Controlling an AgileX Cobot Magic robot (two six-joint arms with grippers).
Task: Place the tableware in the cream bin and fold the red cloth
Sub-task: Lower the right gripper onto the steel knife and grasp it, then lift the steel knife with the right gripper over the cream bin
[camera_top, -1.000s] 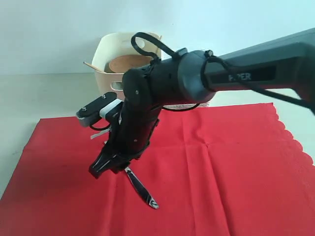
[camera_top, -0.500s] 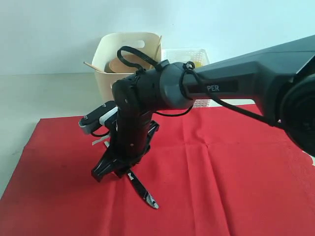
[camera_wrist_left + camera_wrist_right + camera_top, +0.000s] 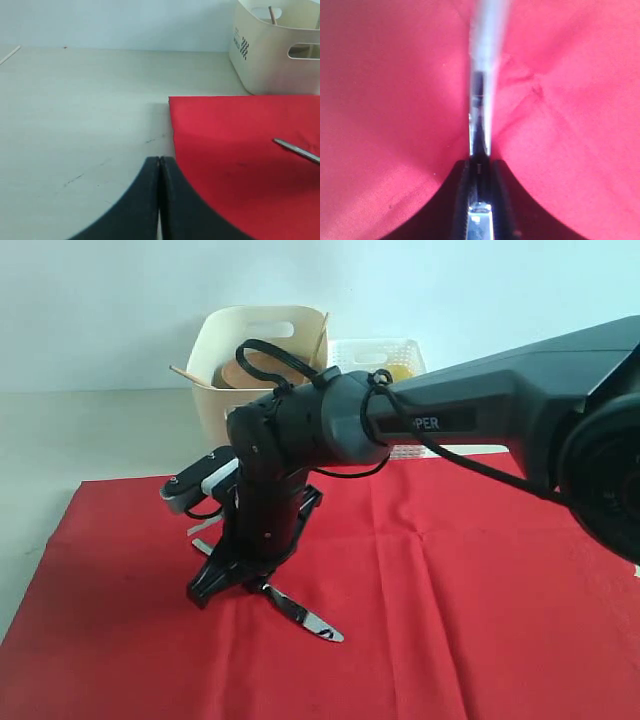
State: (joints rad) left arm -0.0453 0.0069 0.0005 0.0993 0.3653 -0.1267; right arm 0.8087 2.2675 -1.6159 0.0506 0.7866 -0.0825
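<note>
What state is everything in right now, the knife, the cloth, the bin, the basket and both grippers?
metal knife: pinched near its middle, lying on the cloth.
right gripper: shut on the metal knife.
left gripper: shut, empty.
red cloth: spread flat, unfolded.
cream bin: upright, brown plate inside.
white basket: upright beside the bin.

This looks like a robotics lab or test station. A black jointed robot arm [image 3: 480,410] with printed lettering [image 3: 425,423] on its casing reaches over a plain pale worktop [image 3: 75,100] marked by faint scuffs, backed by a bare light wall [image 3: 100,300]. The props are few and look staged: a red cloth [image 3: 480,590], a cream bin [image 3: 212,390] and a white lattice basket [image 3: 355,350].
</note>
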